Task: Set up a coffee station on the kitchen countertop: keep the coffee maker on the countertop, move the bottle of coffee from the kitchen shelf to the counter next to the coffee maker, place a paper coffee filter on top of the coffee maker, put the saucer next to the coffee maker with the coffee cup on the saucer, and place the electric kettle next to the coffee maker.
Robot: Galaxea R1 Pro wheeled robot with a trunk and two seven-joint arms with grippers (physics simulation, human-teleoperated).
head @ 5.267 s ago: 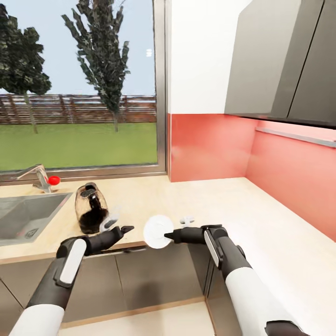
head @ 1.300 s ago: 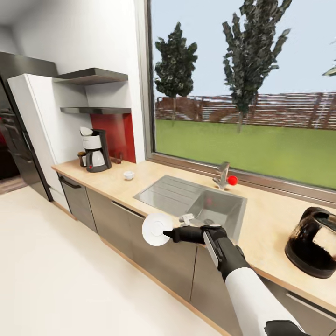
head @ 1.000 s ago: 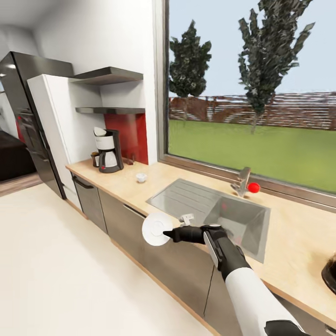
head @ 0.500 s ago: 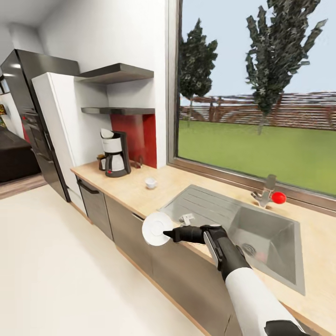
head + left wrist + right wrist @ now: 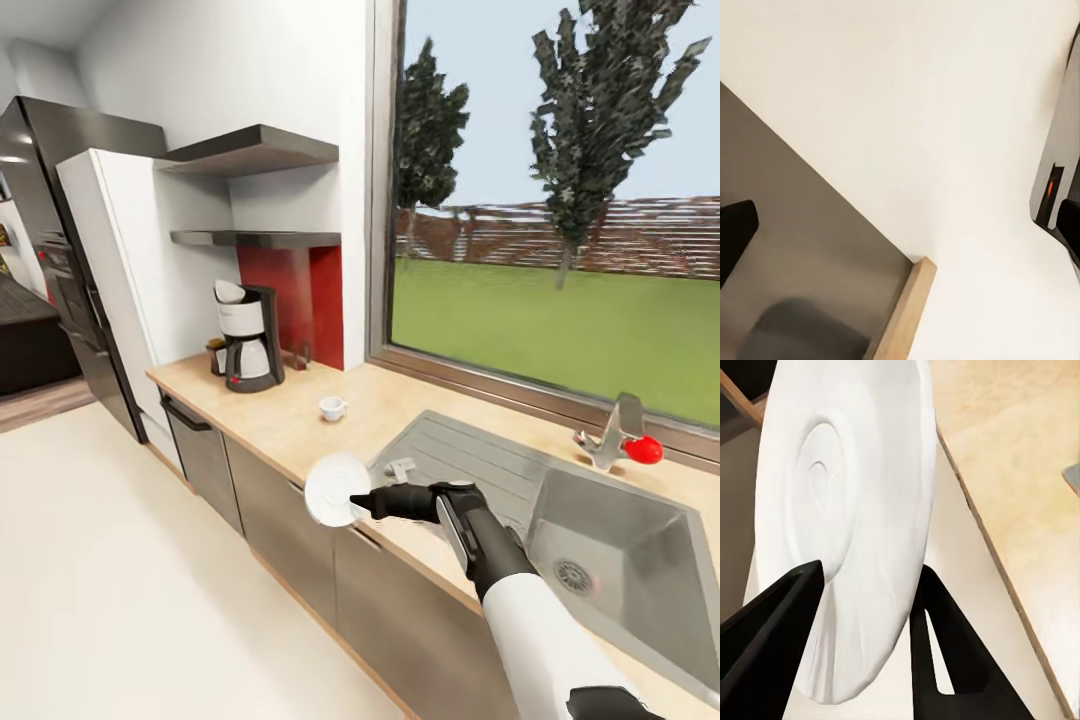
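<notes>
White glaze sits between my right fingers (image 5: 772, 622): the saucer (image 5: 336, 489) is clamped on edge in my right gripper (image 5: 358, 500), one dark finger on its ringed face and the other behind its rim, as my right wrist view shows close up (image 5: 840, 532). I hold it upright, face turned back toward me, over the front edge of the bench (image 5: 290, 425), with the grey cabinet fronts (image 5: 290, 540) below it.

Beyond my right fingers, further along the bench, the coffee cup (image 5: 332, 407) stands alone on the tan surface, well apart from the saucer. Further still, at the far end, the coffee maker (image 5: 248, 335) stands with the white paper coffee filter (image 5: 229, 291) in its top, and the bottle of coffee (image 5: 216, 357) sits just beside it on the side away from the red wall panel (image 5: 300, 300). The steel sink (image 5: 560, 520) lies just behind my forearm, with its tap (image 5: 612, 440) near the window.

My left fingers (image 5: 735, 232) appear as dark tips at the edges of the left wrist view, above pale floor (image 5: 915, 112); I cannot tell whether they are apart or together.
</notes>
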